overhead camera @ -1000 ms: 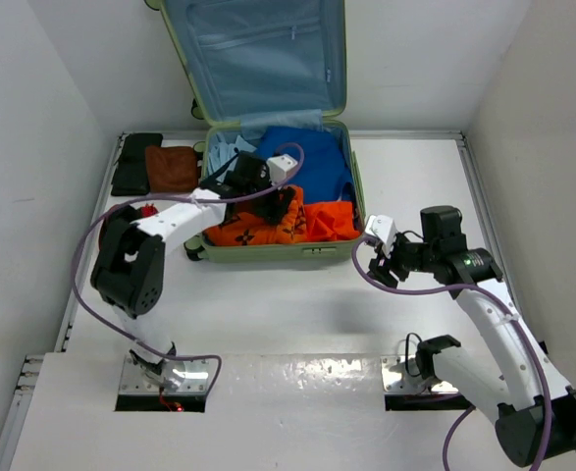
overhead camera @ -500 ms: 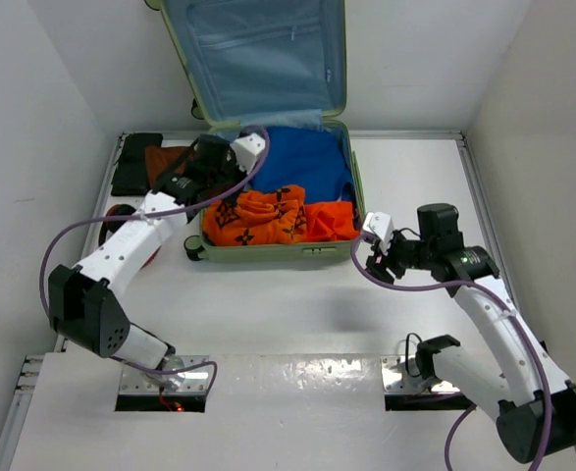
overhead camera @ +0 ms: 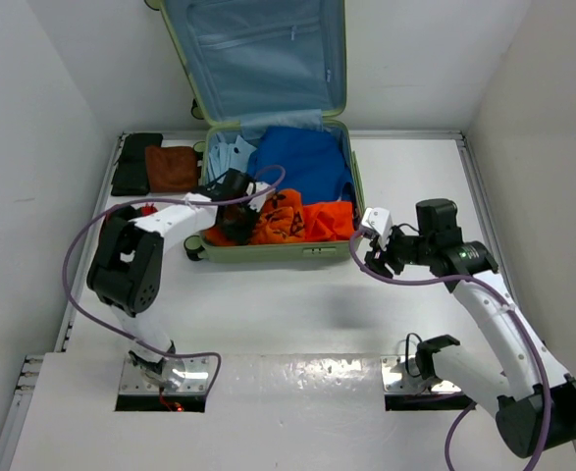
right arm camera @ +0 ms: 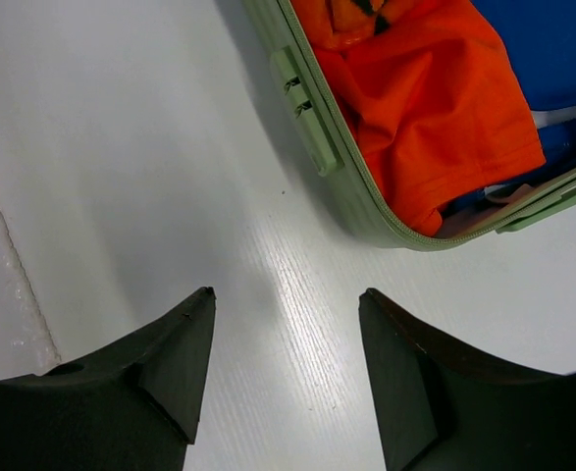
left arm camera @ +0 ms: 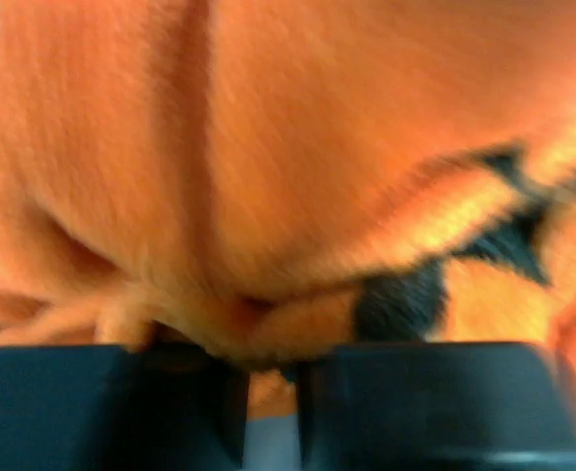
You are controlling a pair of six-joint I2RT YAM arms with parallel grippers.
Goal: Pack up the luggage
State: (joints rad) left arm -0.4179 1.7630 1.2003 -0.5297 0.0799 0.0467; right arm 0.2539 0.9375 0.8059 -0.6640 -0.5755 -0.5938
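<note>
The luggage (overhead camera: 281,252) lies open at the back of the table, a pale green shell with its blue-lined lid (overhead camera: 258,59) upright against the wall. Inside are a blue garment (overhead camera: 302,162), a light blue one (overhead camera: 231,155), a plain orange one (overhead camera: 329,218) and an orange garment with black pattern (overhead camera: 286,216). My left gripper (overhead camera: 236,221) is down in the front left of the case. In the left wrist view its jaws (left arm camera: 268,392) are nearly shut, pinching a fold of the patterned orange fabric (left arm camera: 288,147). My right gripper (overhead camera: 374,257) hangs open over bare table by the case's front right corner (right arm camera: 312,147).
A brown garment (overhead camera: 172,167) and a black one (overhead camera: 136,162) lie on the table left of the case, with a small red thing (overhead camera: 148,209) nearer the left arm. White walls close in on the left, right and back.
My left gripper swung out to the left and back, then dropped into the case's front left and closed on the patterned orange garment, which has barely shifted. The right arm barely moved.
</note>
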